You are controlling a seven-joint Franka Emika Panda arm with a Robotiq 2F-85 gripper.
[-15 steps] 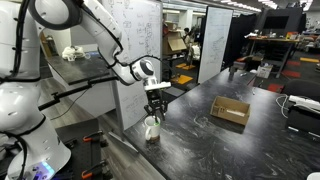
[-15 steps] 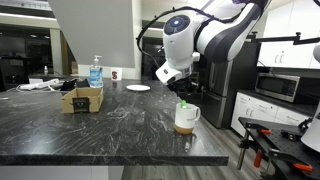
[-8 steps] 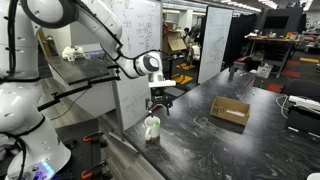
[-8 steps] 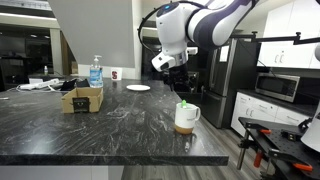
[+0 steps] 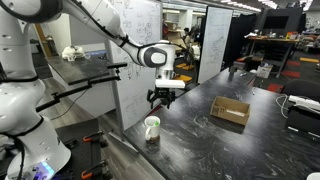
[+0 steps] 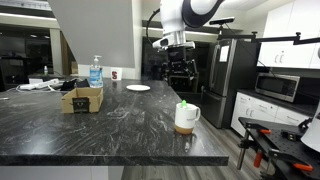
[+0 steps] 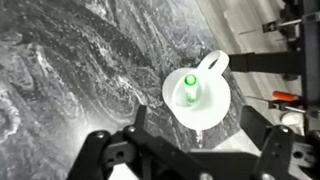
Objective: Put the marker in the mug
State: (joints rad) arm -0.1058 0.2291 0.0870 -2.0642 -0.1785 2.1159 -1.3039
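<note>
The white mug (image 5: pixel 151 128) (image 6: pixel 185 118) (image 7: pixel 198 95) stands near the corner of the dark marble table, seen in both exterior views. The bright-green marker (image 6: pixel 183 105) (image 7: pixel 189 88) stands inside it, its tip poking above the rim. My gripper (image 5: pixel 163 96) (image 6: pixel 180 72) (image 7: pixel 195 130) hangs well above the mug, open, with nothing between its fingers. In the wrist view the mug lies straight below, between the two black fingers (image 7: pixel 140 125).
A brown cardboard box (image 5: pixel 230 110) (image 6: pixel 82 98) sits farther along the table. A pump bottle (image 6: pixel 95 72) and a white plate (image 6: pixel 138 88) stand at the back. A whiteboard panel (image 5: pixel 135 50) rises beside the table edge close to the mug.
The gripper has opened, letting go of the marker, which now stays in the mug. The arm has risen clear above the mug.
</note>
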